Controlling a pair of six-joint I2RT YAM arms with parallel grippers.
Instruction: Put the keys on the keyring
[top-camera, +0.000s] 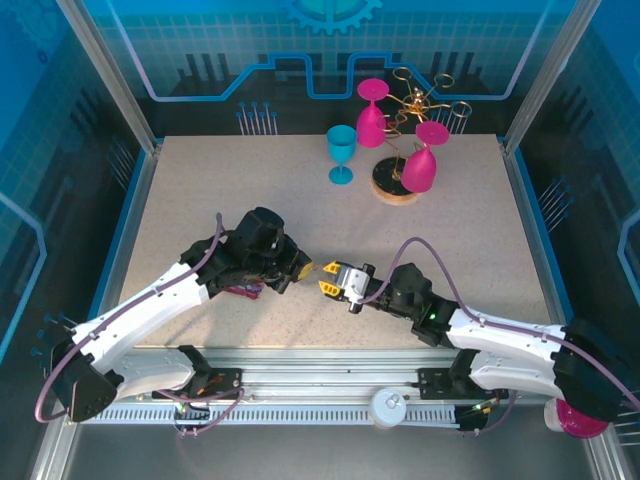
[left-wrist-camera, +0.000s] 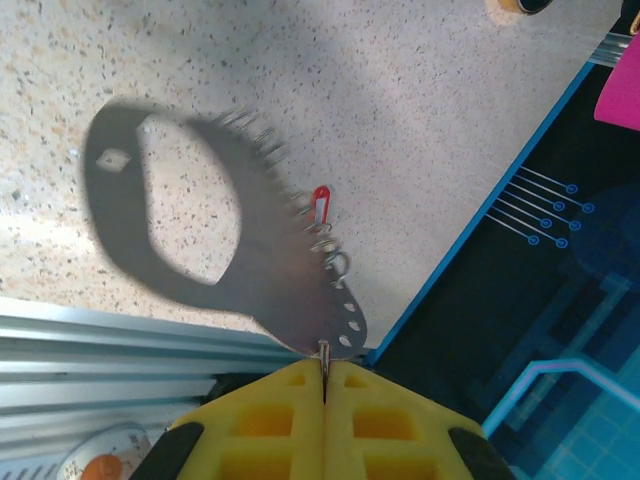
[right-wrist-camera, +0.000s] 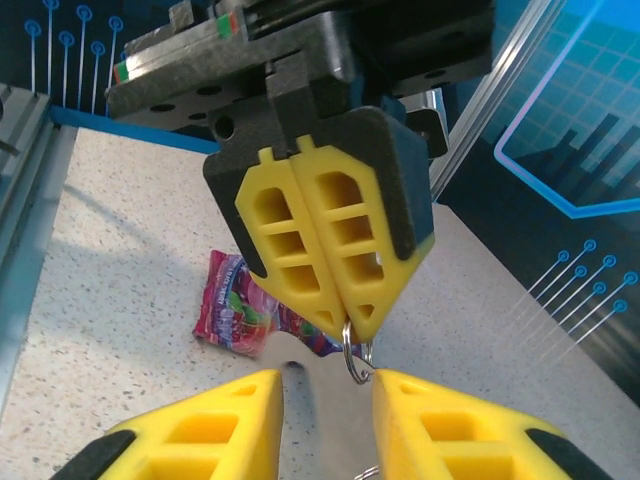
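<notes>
Keyring (left-wrist-camera: 215, 235) pinched in left tool (left-wrist-camera: 324, 385).

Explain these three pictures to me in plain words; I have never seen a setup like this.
These are two robot arms bolted at the near edge of a speckled table. One picture looks down from above; the other two come from cameras on each wrist. The left gripper, with yellow fingers, is shut on the grey keyring, a flat oval loop held above the table. Small silver wire rings and a tiny key with a red tag hang along its edge. The right gripper is open, facing the left one. A purple snack packet lies below. At the far side stand a teal goblet and pink glasses on a gold wire rack.
</notes>
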